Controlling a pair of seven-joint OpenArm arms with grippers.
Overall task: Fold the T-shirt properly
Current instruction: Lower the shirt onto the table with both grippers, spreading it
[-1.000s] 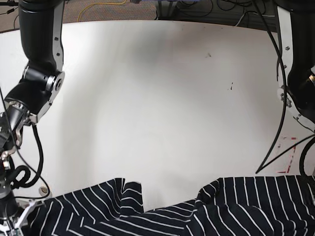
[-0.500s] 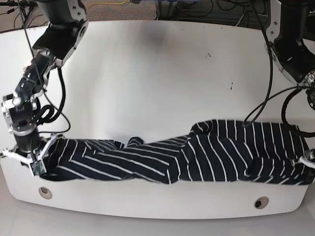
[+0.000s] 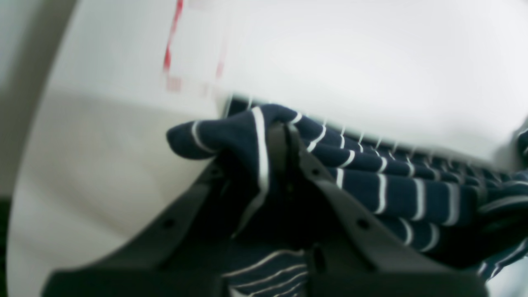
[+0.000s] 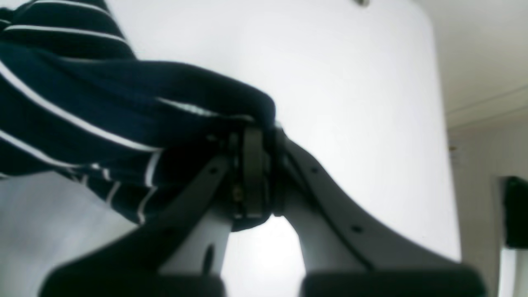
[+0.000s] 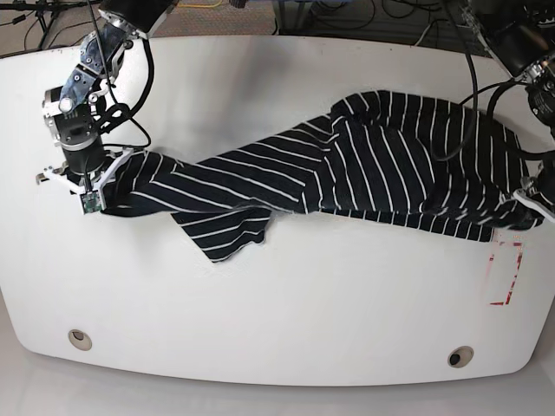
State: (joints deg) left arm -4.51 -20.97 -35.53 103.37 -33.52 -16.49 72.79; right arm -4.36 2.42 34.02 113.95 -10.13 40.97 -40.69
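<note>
The T-shirt (image 5: 347, 169), dark navy with thin white stripes, is stretched across the white table (image 5: 286, 303) between my two grippers, bunched and twisted, with one flap hanging toward the front left. My right gripper (image 5: 89, 192) at the left of the base view is shut on the shirt's left end; the right wrist view shows fabric (image 4: 123, 107) pinched between the jaws (image 4: 258, 136). My left gripper (image 5: 531, 206) at the right edge is shut on the shirt's right end, with fabric (image 3: 371, 181) wrapped over the jaws (image 3: 284, 136).
Red tape marks (image 5: 507, 273) lie on the table at the front right, also visible in the left wrist view (image 3: 171, 45). Two round holes (image 5: 80, 338) (image 5: 459, 356) sit near the front edge. Cables hang from both arms and lie behind the table.
Both grippers have carried the shirt away from the front edge toward the table's middle and back. The shirt is now more stretched out, and a flap hangs at the front left.
</note>
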